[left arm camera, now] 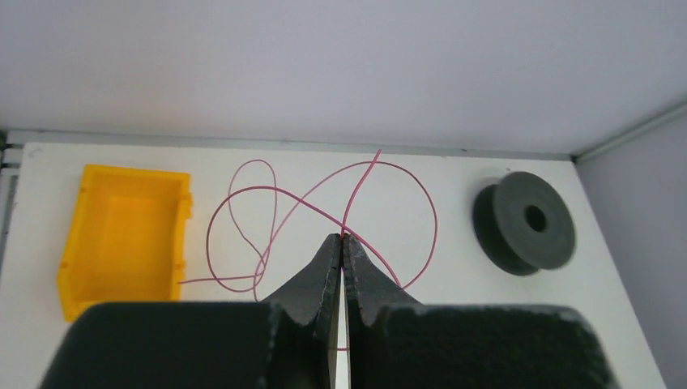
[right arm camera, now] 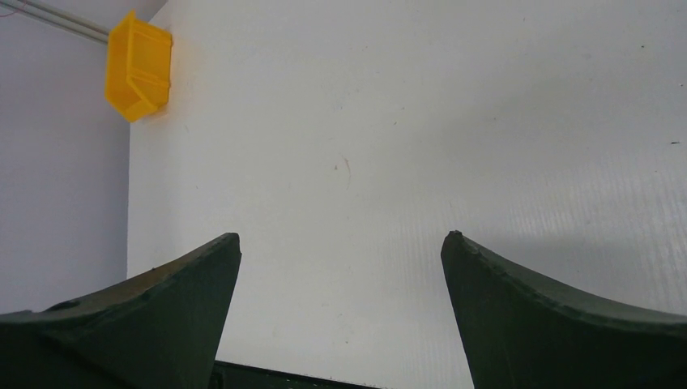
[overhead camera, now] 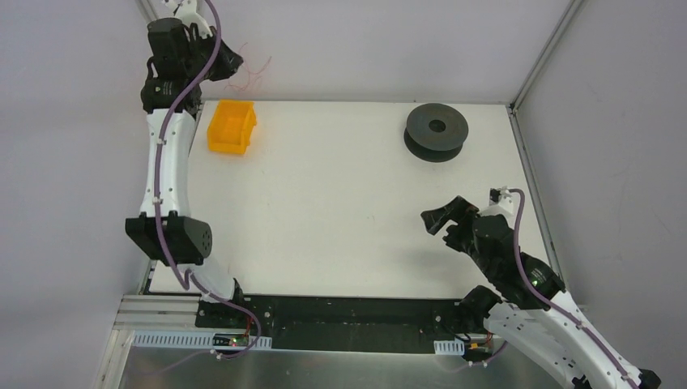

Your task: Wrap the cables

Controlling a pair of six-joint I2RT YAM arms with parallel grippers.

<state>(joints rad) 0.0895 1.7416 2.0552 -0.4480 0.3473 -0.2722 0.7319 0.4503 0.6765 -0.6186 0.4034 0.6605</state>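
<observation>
Wire grabbed: your left jaws pinch the wire [left arm camera: 435,212] aloft, well left of the spool [left arm camera: 525,220]; right jaws spread. Next, carry it to the spool.

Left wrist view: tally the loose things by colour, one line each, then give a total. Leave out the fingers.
Yellow: 1, the bin
Dark grey: 1, the spool
Reddish: 1, the thin wire
Total: 3
</observation>
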